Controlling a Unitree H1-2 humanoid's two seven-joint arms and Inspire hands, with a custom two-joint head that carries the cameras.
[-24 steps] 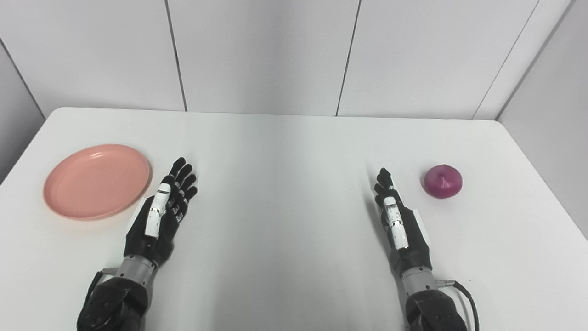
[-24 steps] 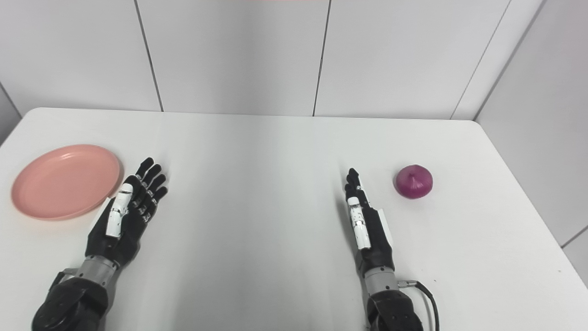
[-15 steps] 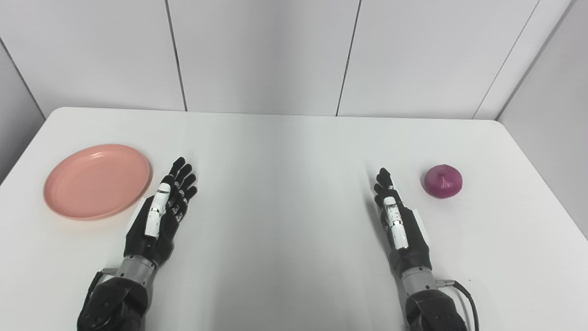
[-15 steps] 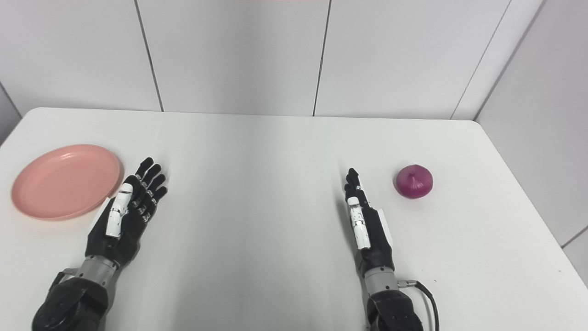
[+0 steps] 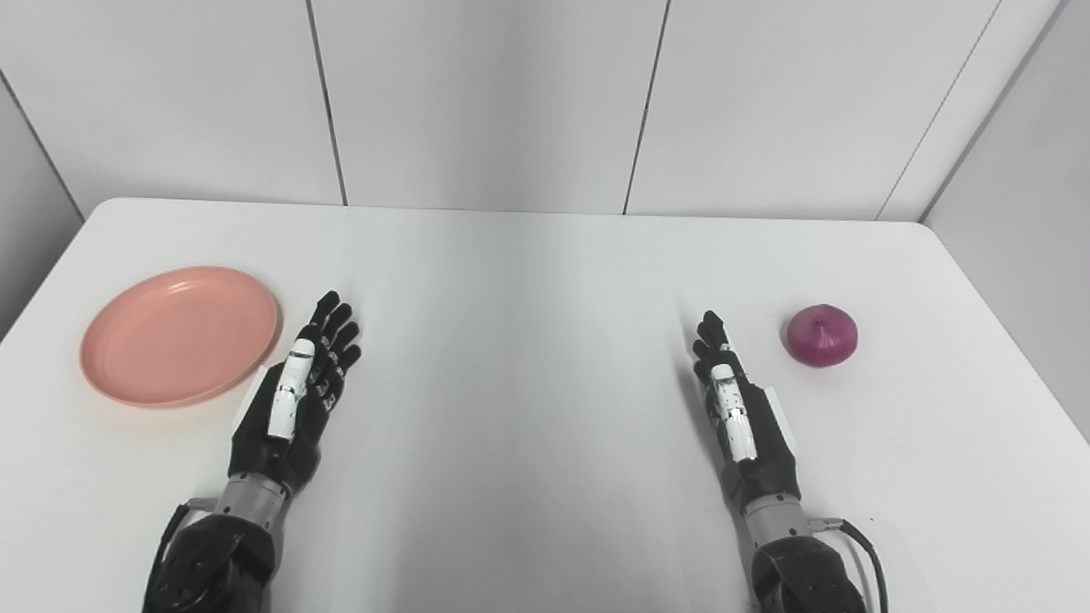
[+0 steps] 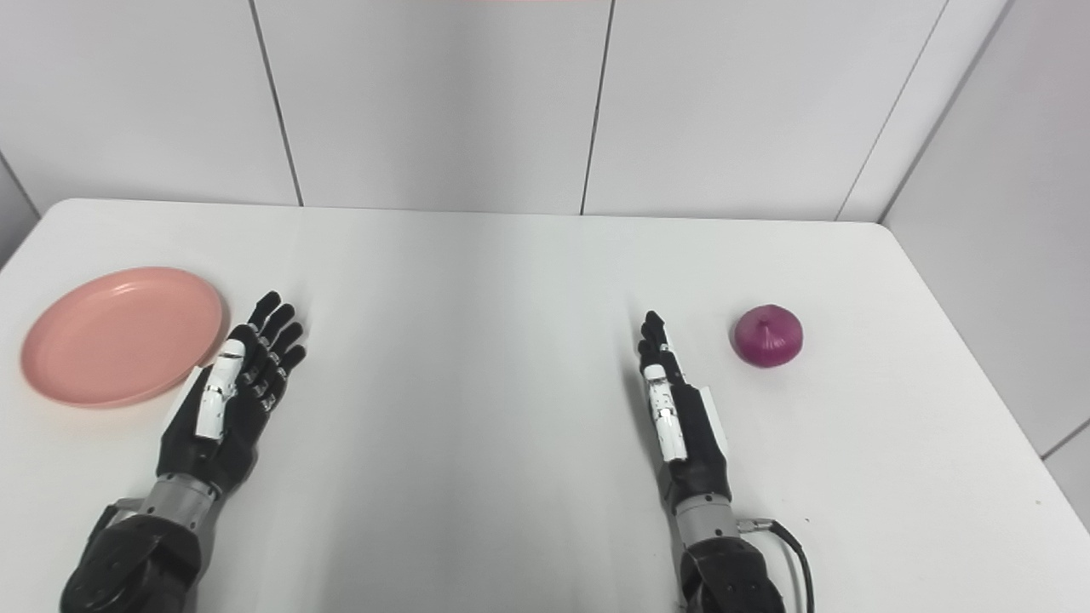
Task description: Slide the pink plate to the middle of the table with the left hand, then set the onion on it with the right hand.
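A round pink plate (image 5: 180, 335) lies flat near the table's left edge. Just to its right rests my left hand (image 5: 299, 394), open with fingers stretched forward, close beside the plate's rim but holding nothing. A purple-red onion (image 5: 821, 335) sits on the right side of the table. My right hand (image 5: 735, 409) lies open to the onion's left and a little nearer to me, edge-on, with a clear gap between its fingers and the onion.
The white table (image 5: 528, 289) ends at a grey panelled wall behind. Its right edge (image 5: 1013, 340) runs close past the onion. A black cable (image 5: 864, 545) trails from my right wrist.
My left hand has shifted very slightly to the left, toward the plate. The plate, the onion and my right hand have stayed where they were.
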